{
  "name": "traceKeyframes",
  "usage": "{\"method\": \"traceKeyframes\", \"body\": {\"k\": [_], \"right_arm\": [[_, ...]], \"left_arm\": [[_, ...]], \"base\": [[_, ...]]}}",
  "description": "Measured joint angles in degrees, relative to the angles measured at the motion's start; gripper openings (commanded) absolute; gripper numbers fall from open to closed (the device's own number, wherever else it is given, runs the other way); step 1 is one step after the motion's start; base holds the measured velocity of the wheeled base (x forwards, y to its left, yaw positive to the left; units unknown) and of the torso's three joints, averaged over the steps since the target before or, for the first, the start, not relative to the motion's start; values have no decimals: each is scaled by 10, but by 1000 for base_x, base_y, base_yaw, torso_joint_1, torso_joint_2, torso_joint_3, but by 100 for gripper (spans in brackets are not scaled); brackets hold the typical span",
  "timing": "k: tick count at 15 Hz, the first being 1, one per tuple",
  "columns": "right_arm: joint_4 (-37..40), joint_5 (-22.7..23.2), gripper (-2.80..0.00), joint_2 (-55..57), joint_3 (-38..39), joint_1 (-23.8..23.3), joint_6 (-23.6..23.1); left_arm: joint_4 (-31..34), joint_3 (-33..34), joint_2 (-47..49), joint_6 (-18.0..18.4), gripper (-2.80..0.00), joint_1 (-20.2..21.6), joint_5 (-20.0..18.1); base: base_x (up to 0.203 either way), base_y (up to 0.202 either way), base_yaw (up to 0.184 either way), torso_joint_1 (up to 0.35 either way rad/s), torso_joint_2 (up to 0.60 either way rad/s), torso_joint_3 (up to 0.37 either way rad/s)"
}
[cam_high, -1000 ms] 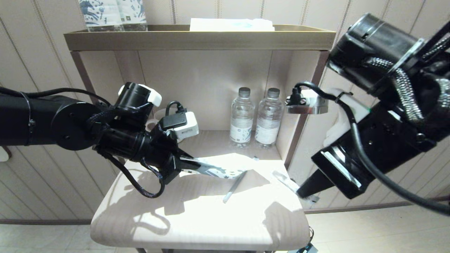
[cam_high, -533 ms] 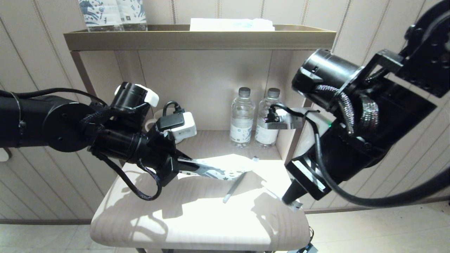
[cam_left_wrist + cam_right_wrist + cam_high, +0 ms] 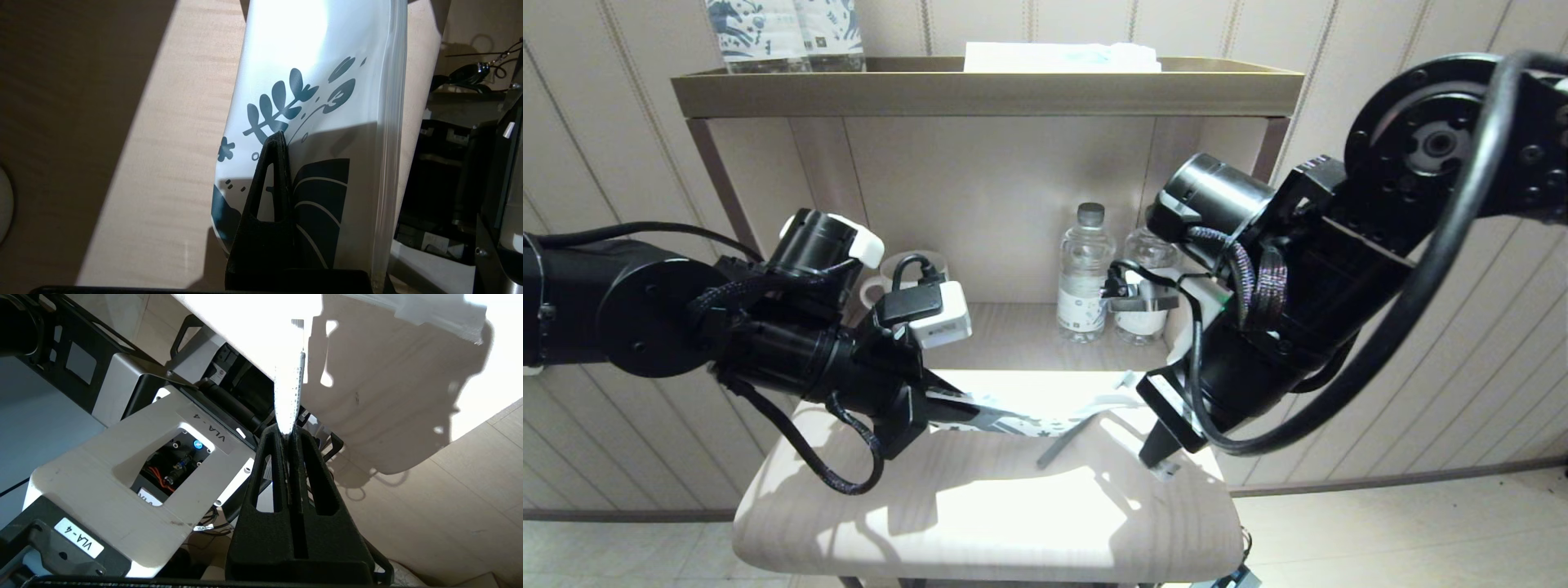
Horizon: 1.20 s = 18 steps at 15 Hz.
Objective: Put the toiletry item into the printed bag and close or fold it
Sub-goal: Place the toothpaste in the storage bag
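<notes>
Left arm reaches in low from the left, left pincer [image 3: 931, 406] clamped tight, roughly level. Right arm bent in from the right, right pincer [image 3: 1158, 457] angled down, fingers [image 3: 282, 445] pressed together.

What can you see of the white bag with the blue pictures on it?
The bag is a flat, shiny white pouch that looks like plastic, printed with dark teal leaves, sprigs and dots. One long edge shows fine ridges. The left hand is shut on one end and holds it out over the pale wooden table, nearly level and lit by bright sun. Its far end reaches toward the right hand.
</notes>
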Motion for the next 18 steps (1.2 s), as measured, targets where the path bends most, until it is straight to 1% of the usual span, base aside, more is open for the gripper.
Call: {"method": "traceKeyframes", "body": {"k": [7,14,18], "right_arm": [[-32,0,-280,9,0,1,0],[-13,0,-280,-37,3,18,11],[-13,0,-280,-28,4,20,12]], "left_arm": [[0,8,-10,7,-280,-11,-2],[-1,9,-4,7,-280,-12,-2],[-1,10,-4,6,-280,-12,-2]], "base": [[0,0,0,0,0,0],[0,0,0,0,0,0],[0,0,0,0,0,0]]}}
